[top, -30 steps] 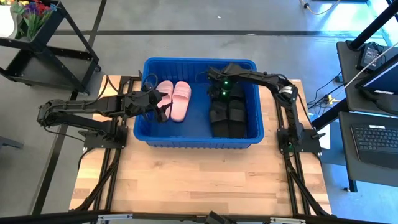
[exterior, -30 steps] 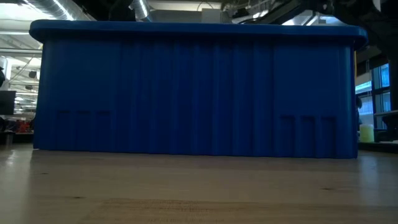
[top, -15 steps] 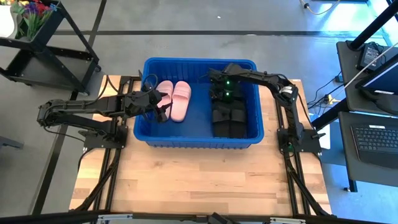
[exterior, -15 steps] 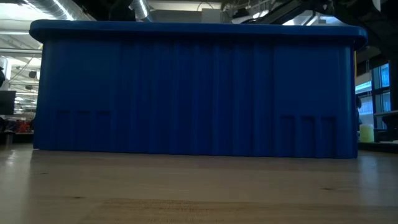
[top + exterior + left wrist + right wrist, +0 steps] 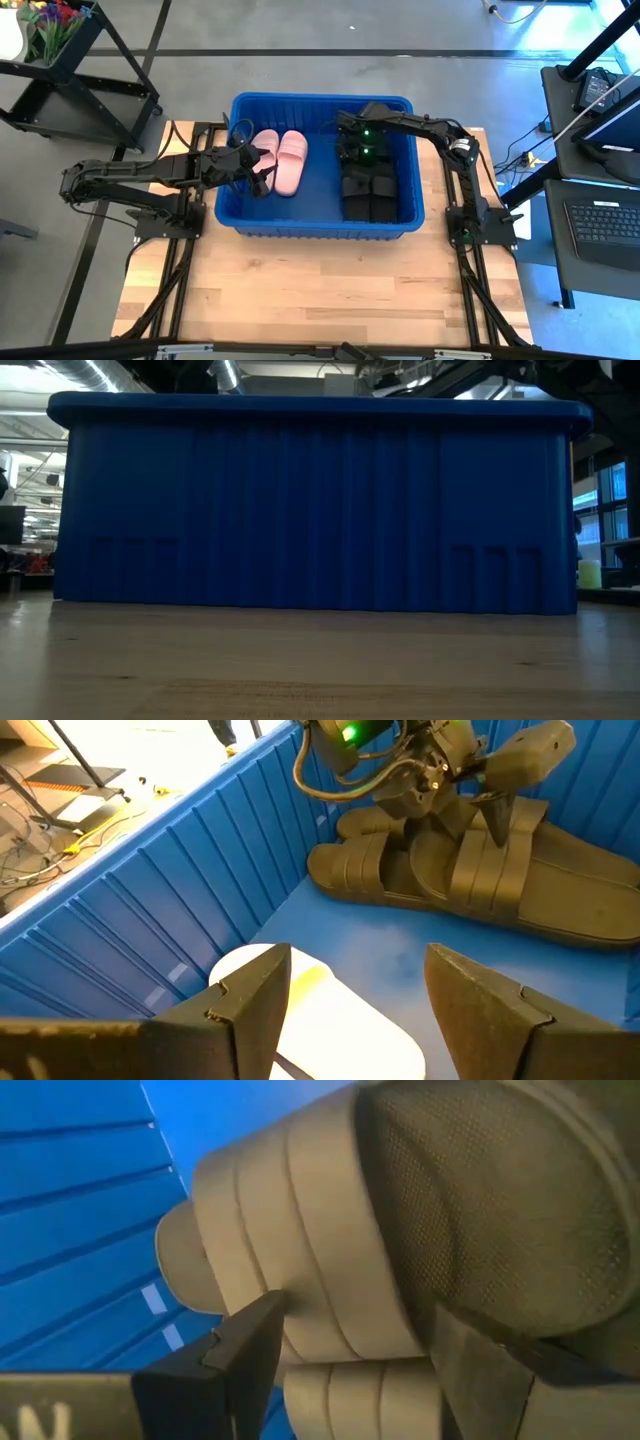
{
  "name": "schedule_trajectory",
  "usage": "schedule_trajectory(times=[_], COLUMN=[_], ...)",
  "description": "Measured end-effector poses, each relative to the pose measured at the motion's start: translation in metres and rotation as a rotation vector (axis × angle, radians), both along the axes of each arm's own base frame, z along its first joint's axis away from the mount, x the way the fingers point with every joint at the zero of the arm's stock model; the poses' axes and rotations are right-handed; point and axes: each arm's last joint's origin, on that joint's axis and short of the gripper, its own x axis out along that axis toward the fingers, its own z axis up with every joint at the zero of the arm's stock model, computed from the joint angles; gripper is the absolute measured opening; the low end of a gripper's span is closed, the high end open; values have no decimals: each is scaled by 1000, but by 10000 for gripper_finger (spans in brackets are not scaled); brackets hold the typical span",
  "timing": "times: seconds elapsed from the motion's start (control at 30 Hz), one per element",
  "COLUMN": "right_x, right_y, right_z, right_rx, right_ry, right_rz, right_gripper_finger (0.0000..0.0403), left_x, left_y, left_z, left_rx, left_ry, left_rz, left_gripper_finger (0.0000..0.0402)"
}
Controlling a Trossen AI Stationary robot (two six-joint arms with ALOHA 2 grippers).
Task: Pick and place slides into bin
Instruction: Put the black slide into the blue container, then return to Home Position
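While the wooden tabletop (image 5: pixel 320 290) lies bare across the lower frame, the blue bin (image 5: pixel 320 226) sits upper centre with ribbed walls and a rolled rim. Bare blue floor shows between its two clusters. Black slides (image 5: pixel 366 188) lie stacked centre-right; the pinkish-white slides (image 5: pixel 280 160) sit side by side centre-left. Over them, the left hand (image 5: pixel 262 172) and right hand (image 5: pixel 352 150) each hang spread wide, holding nothing.
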Motion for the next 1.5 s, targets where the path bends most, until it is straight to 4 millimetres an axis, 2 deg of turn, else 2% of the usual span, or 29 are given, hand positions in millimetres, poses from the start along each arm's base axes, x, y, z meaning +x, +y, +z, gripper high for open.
schedule_trajectory(times=[0.27,0.47,0.57,0.67,0.77,0.87,0.93,1.0,1.1,1.2,1.37,1.5], right_x=[7,9,12,8,-6,-31,-53,-76,-110,-141,-178,-198], right_y=[-5,-11,-14,-12,-3,15,27,40,59,76,96,107], right_z=[19,38,60,95,135,171,190,199,200,193,162,128], right_rx=[-51,-223,-288,-388,-556,-715,-770,-801,-845,-886,-895,-904], right_ry=[-54,-16,-87,-221,-336,-455,-553,-638,-757,-884,-1048,-1122], right_rz=[2,22,8,-51,-129,-205,-258,-296,-336,-379,-480,-511], right_gripper_finger=[239,239,239,238,238,238,238,238,239,239,239,239], left_x=[0,0,0,-1,-10,-29,-43,-59,-84,-105,-129,-140], left_y=[0,0,0,0,0,-3,-5,-7,-10,-13,-16,-17], left_z=[0,0,0,0,8,22,28,29,23,11,-6,-18], left_rx=[0,0,0,-20,-37,-40,-35,-32,-39,-37,-37,-23], left_ry=[0,0,0,-22,-88,-186,-252,-305,-387,-454,-542,-585], left_rz=[0,0,1,28,64,68,66,68,76,82,81,76], left_gripper_finger=[224,224,224,224,224,224,224,224,224,224,224,224])
